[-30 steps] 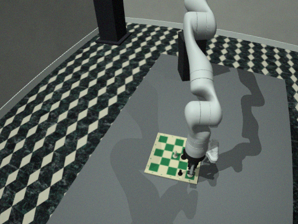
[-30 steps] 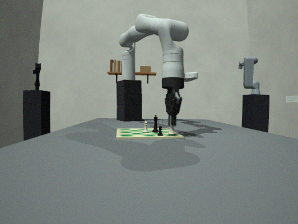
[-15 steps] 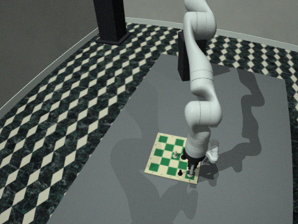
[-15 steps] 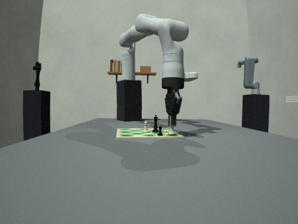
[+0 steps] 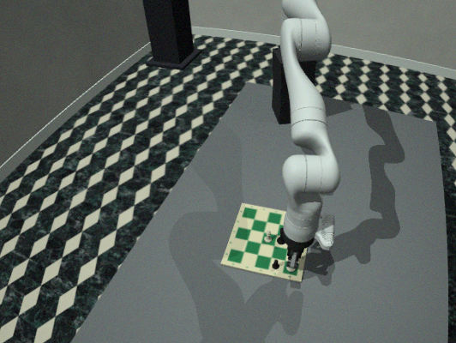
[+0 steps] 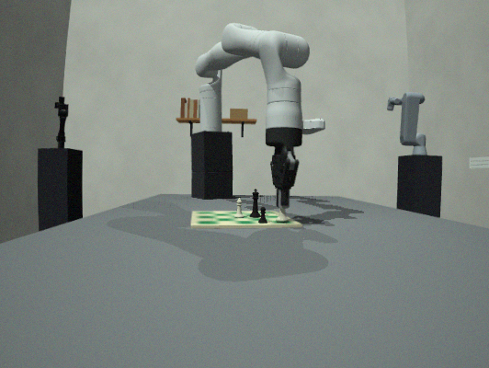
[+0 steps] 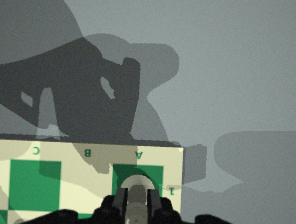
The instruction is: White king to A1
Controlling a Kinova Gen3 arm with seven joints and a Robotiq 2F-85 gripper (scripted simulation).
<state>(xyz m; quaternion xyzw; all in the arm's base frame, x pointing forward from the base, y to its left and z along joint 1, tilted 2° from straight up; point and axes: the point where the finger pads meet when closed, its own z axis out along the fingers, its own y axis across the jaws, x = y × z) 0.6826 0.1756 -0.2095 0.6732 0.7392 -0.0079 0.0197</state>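
Observation:
My gripper (image 5: 292,264) (image 6: 283,202) (image 7: 136,203) points straight down and is shut on the white king (image 5: 291,270) (image 6: 282,217) (image 7: 133,183). The king stands upright with its base on the green corner square A1 (image 7: 152,172) of the small chessboard (image 5: 237,255) (image 6: 202,223) (image 7: 30,150). A white piece (image 5: 268,236) (image 6: 238,208), a tall black piece (image 6: 255,203) and a black pawn (image 5: 275,264) (image 6: 262,214) stand upright on other squares. In the top view the arm partly hides the tall black piece (image 5: 280,240).
The board lies on a large grey table (image 5: 364,279) (image 6: 230,299). The arm's black pedestal (image 5: 280,99) (image 6: 211,166) stands at the far edge. Other black pedestals (image 6: 60,184) (image 6: 419,184) stand off the table at left and right.

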